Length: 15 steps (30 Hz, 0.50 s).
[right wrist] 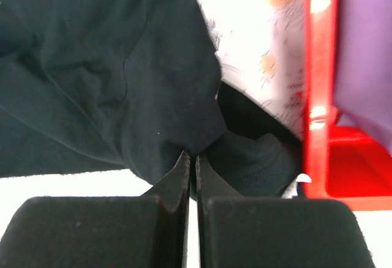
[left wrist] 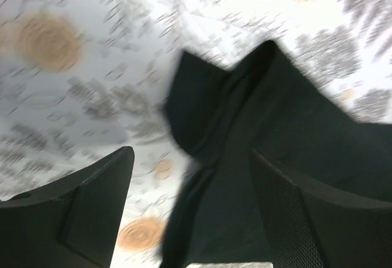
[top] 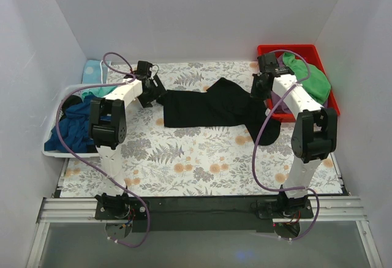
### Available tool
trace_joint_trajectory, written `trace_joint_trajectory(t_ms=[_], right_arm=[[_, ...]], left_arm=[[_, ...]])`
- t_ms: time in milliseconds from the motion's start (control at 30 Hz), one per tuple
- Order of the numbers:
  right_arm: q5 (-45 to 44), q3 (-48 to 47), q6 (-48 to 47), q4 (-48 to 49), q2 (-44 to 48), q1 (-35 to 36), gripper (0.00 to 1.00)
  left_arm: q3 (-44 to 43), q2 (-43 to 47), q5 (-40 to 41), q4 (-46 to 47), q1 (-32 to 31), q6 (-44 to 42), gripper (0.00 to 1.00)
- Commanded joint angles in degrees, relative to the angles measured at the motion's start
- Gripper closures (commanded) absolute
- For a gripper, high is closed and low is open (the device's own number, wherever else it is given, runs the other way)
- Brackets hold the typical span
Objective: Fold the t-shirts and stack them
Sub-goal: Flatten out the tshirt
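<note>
A large black t-shirt point(top: 211, 110) lies spread across the far middle of the floral table. My left gripper point(top: 153, 93) is open just above its left edge; in the left wrist view the black cloth point(left wrist: 275, 139) lies between and below my spread fingers point(left wrist: 98, 201). My right gripper point(top: 257, 87) is shut on the shirt's right end, next to the red bin; the right wrist view shows the black cloth point(right wrist: 110, 78) pinched at the fingertips point(right wrist: 191, 158). A dark blue shirt point(top: 73, 127) lies in the white bin at left. No white label shows.
A white bin point(top: 52, 148) at the left holds blue and teal cloth point(top: 101, 89). A red bin point(top: 269, 51) at the far right holds green point(top: 312, 78) and purple cloth. The red bin wall point(right wrist: 318, 84) is close to my right gripper.
</note>
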State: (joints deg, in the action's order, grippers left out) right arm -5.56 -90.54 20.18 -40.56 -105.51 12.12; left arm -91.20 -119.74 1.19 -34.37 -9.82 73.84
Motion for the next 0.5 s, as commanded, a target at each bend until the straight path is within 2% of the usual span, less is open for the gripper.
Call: trace_joint_trajectory(t_ms=[0, 200, 467], right_arm=[[2.9, 1.7, 1.3, -0.5, -0.8, 0.4, 0.99], [3.5, 4.1, 1.1, -0.2, -1.4, 0.5, 0.99], [3.7, 4.3, 0.8, -0.3, -2.2, 0.7, 0.99]], left_arm=[[-7.9, -1.6, -6.2, 1.1, 0.3, 3.3, 0.26], [-15.6, -6.4, -8.0, 1.9, 0.2, 3.2, 0.26], [-18.8, -10.2, -6.6, 1.8, -3.4, -0.1, 0.32]])
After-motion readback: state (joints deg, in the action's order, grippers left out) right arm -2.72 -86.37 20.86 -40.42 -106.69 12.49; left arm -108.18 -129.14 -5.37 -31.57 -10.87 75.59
